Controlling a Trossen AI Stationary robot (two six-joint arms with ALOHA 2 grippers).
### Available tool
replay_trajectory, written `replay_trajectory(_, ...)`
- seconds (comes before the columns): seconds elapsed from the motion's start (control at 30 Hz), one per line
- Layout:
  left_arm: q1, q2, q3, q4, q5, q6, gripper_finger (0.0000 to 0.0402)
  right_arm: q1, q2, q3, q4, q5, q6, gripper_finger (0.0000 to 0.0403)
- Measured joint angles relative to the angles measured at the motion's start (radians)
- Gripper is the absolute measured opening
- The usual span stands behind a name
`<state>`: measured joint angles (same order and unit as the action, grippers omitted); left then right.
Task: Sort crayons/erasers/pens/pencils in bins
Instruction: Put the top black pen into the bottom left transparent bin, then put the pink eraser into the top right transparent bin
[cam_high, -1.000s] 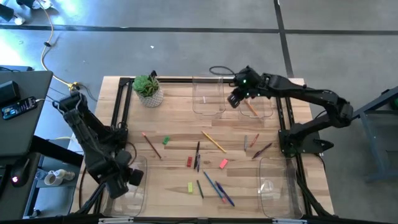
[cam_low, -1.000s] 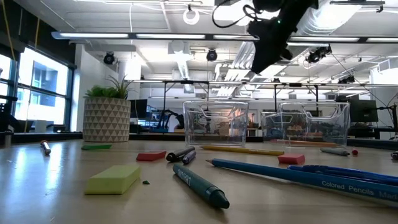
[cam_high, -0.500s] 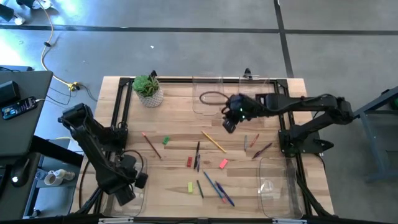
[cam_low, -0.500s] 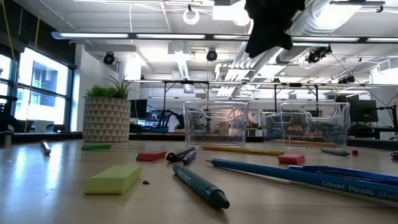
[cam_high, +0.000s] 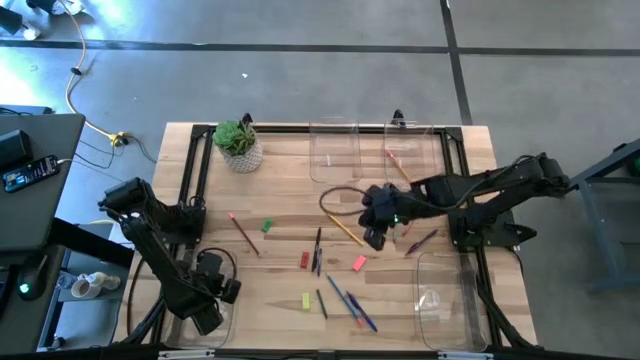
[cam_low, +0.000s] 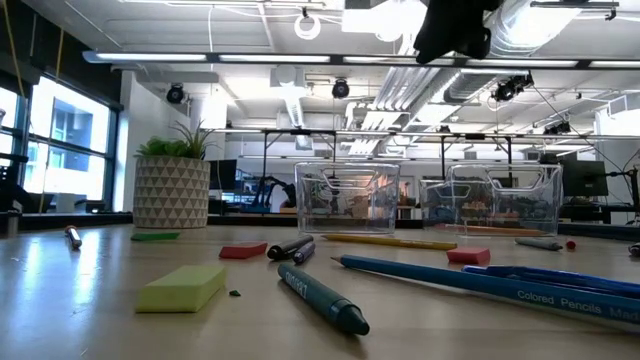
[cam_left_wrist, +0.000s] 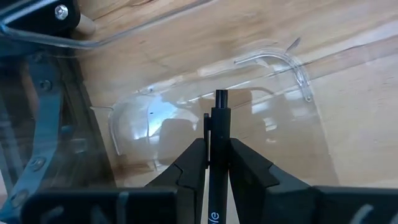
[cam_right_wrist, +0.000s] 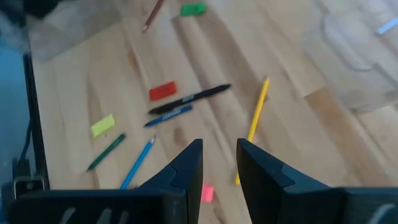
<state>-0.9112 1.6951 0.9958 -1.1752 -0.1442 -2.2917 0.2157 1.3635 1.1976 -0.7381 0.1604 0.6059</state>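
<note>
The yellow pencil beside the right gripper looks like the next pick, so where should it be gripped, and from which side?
Probably mid-shaft, from straight above. The yellow pencil lies flat and diagonal on the table, clear of neighbours, so the right gripper should turn its open fingers across the shaft.

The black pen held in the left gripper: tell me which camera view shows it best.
The left wrist view: the black pen stands clamped between the left gripper's fingers above a clear plastic bin. The high view shows only that gripper over the bin, pen indistinct. The low and right wrist views miss it.
</note>
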Motion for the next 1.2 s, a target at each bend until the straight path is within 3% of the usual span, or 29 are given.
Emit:
replay_trajectory(0.63, 0.002, -0.047, 0.001, -0.003, 0.012, 0.0, 0.0133, 0.141, 0.12, 0.0, 0.005, -0.066, -0.131, 0.0095)
replay_trajectory(1.0, 0.002, -0.243, 0.054, -0.036, -0.006, 0.104, 0.0132, 0.138, 0.13, -0.001, 0.019, -0.085, -0.334, 0.0176)
replay_trajectory(1.2, 0.002, -0.375, 0.099, -0.035, -0.121, 0.104, 0.0131, 0.138, 0.131, -0.001, 0.018, -0.113, -0.551, 0.0184)
